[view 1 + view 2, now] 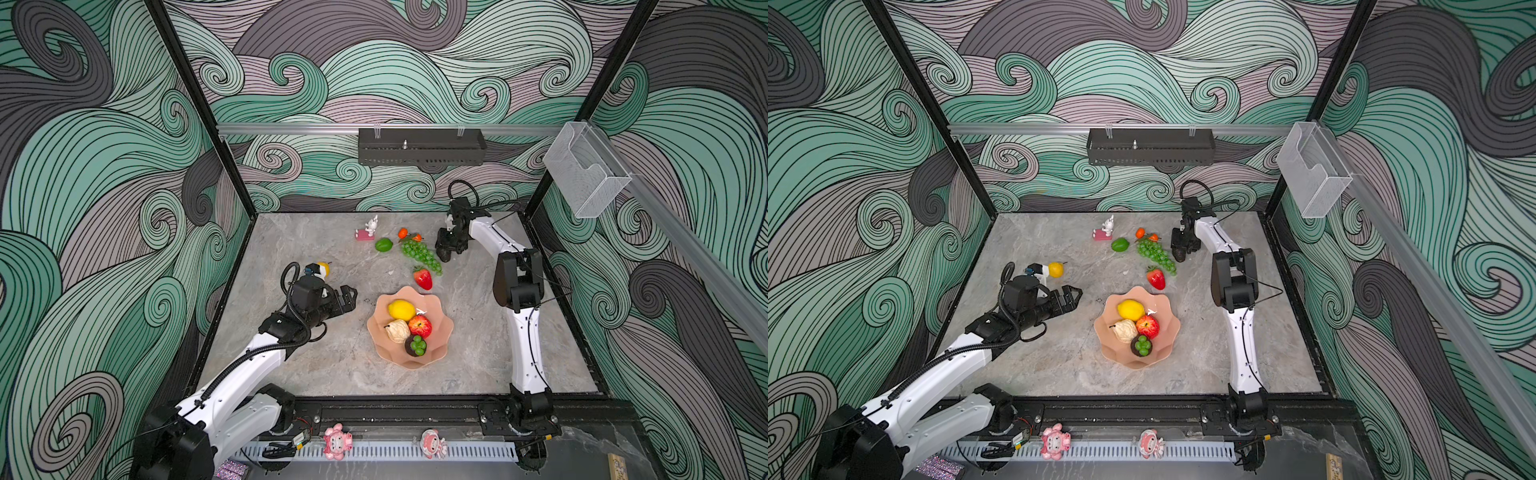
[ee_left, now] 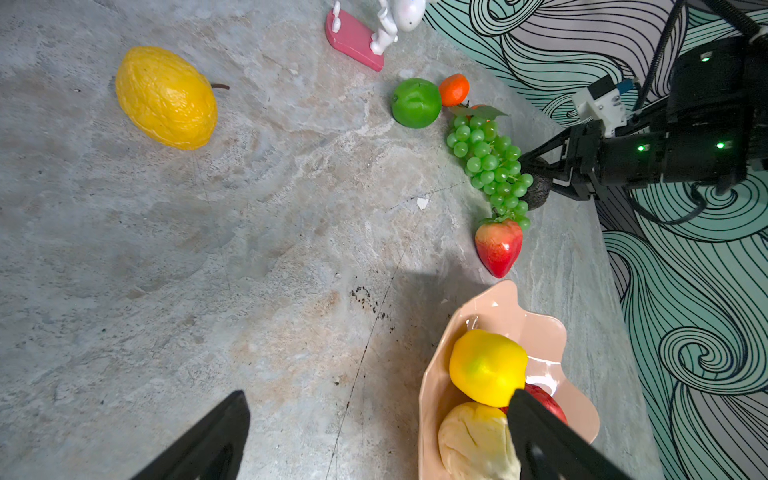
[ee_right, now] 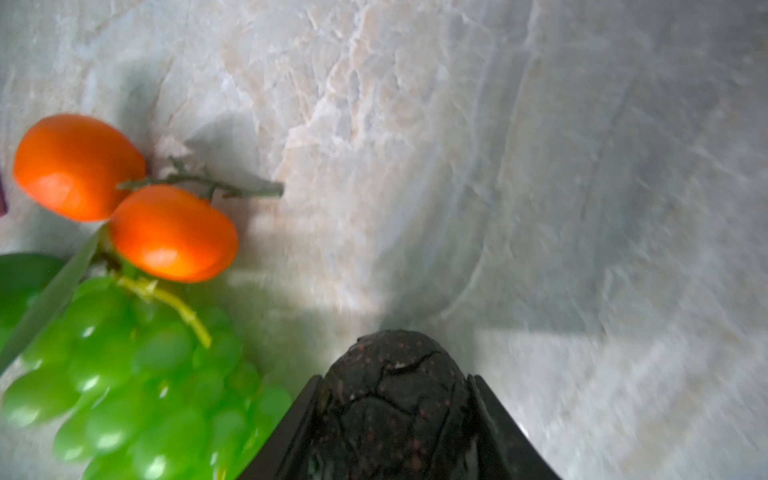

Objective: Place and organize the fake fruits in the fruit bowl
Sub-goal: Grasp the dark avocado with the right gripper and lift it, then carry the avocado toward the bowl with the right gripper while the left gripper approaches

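At the right end effector (image 3: 395, 384), both black fingers (image 3: 297, 419) lie against the flanks of the dark avocado (image 3: 395, 419), clamped on it. The avocado sits low at the desk (image 1: 332, 365), far-right part; cannot tell whether it is lifted clear.

Just beside it is the green grape bunch (image 1: 420, 254), lying diagonally. Its near end touches the leafy top of the strawberry (image 1: 423, 277). The two small oranges (image 3: 172, 232), joined on one twig, sit at the bunch's far, stem end. Left of those is the lime (image 1: 383, 244). Past it, toward the desk's far edge, stands the white rabbit figurine (image 1: 368, 229) on a pink base.

The left end effector (image 1: 352, 297) has its jaws spread wide and holds nothing. It hangs above the desk just left of the fruit bowl (image 1: 438, 351), pointing toward it. A wrinkled yellow lemon (image 2: 166, 97) with a brown stem lies on the desk behind that wrist, well apart from the other loose fruit.

The fruit bowl stands mid-desk, nearer the front than the loose fruit; the strawberry is near its far rim, not touching. Inside:
- smooth lemon (image 1: 401, 309) on the far side
- red apple (image 1: 419, 325) and cream knobbly fruit (image 1: 398, 331), side by side against the lemon
- on the near side, a dark piece (image 1: 409, 351) topped by a few green grapes (image 1: 417, 345)
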Motion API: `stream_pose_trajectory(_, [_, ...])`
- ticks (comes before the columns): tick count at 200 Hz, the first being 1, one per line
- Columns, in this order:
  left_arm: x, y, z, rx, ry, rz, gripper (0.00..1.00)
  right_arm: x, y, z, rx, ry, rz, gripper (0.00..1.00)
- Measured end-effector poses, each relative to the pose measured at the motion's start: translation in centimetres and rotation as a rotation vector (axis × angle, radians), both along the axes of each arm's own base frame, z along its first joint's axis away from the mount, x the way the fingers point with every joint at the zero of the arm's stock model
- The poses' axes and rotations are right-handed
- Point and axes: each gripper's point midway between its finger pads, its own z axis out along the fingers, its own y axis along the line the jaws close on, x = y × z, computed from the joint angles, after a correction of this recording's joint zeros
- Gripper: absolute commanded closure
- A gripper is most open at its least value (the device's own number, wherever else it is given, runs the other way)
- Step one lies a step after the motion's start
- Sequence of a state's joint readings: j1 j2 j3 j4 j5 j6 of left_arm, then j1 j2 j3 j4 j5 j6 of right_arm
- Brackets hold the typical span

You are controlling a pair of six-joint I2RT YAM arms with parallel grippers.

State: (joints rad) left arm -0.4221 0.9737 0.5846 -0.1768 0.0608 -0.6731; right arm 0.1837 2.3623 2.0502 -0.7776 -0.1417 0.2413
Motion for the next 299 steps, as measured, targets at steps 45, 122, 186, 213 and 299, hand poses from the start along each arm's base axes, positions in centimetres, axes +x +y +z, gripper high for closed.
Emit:
stream_pose_trajectory(45, [0.4, -1.5, 1.4, -0.038, -0.004, -0.064, 0.03, -3.3, -1.4, 7.4, 0.088, -0.131, -0.098, 0.52])
stream_pose_trajectory(122, [0.1, -8.2, 5.0, -0.035, -0.107, -0.28, 0.04, -10.8, -0.6, 13.2, 0.514, -0.313, -0.36, 0.55])
stream_pose_trajectory(186, [-1.7, -14.1, 7.4, 0.005, -0.305, -0.485, 0.06, -15.9, 5.9, 16.8, 0.83, -0.328, -0.272, 0.54])
stream_pose_trajectory(213, [-2.0, -15.7, 9.3, -0.006, -0.418, -0.517, 0.06, -18.5, 9.2, 18.9, 0.942, -0.322, -0.194, 0.55])
stream_pose_trajectory(299, [-1.1, -17.2, 11.2, -0.01, -0.564, -0.522, 0.11, -23.8, 13.0, 21.0, 1.055, -0.295, -0.108, 0.55])
